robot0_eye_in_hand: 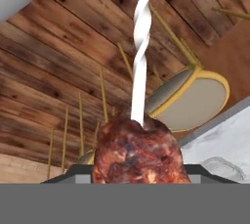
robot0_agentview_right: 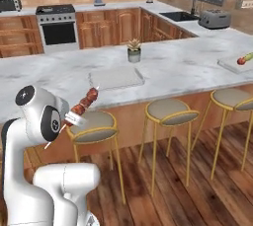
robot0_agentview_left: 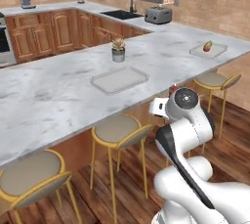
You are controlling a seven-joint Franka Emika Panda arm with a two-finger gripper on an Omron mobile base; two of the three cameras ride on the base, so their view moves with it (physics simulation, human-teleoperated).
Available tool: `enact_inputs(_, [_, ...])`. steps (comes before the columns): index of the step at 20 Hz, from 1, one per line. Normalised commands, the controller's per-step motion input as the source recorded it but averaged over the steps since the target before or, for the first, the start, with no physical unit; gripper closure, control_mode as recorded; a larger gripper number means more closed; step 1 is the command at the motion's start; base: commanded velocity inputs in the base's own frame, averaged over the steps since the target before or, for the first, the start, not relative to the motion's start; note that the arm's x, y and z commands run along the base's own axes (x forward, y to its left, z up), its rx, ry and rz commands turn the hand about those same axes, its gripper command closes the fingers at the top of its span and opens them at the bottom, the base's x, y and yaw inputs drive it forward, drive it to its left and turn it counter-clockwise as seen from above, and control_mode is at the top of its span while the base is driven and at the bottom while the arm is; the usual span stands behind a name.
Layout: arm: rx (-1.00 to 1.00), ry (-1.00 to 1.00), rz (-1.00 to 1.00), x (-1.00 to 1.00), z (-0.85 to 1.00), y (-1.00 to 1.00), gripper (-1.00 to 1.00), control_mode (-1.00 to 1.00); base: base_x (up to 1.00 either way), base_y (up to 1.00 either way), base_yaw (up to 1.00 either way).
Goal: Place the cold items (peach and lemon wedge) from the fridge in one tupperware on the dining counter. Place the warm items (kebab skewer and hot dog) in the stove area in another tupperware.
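My gripper is shut on the kebab skewer, held in the air in front of the dining counter. In the hand view, a chunk of browned meat sits between the dark fingertips, and the white twisted stick points away over the floor. The skewer's tip pokes up behind the hand. An empty clear tupperware lies on the counter just beyond. A second tupperware at the far right holds the peach and a yellow-green piece, apparently the lemon wedge. The hot dog is out of view.
Yellow-framed stools line the counter's near side above the wooden floor. A potted plant stands behind the empty tupperware. A toaster, a sink and a stove are on the back run.
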Motion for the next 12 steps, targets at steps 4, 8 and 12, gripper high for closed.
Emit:
enact_inputs(4, [0.00,0.00,0.00,0.00,0.00,0.00,1.00,1.00,0.77,-0.35,0.21])
enact_inputs(8, [0.00,0.00,0.00,0.00,0.00,0.00,1.00,1.00,0.66,-0.41,0.22])
enact_inputs(12, [0.00,0.00,0.00,0.00,0.00,0.00,1.00,1.00,0.60,-0.46,0.23])
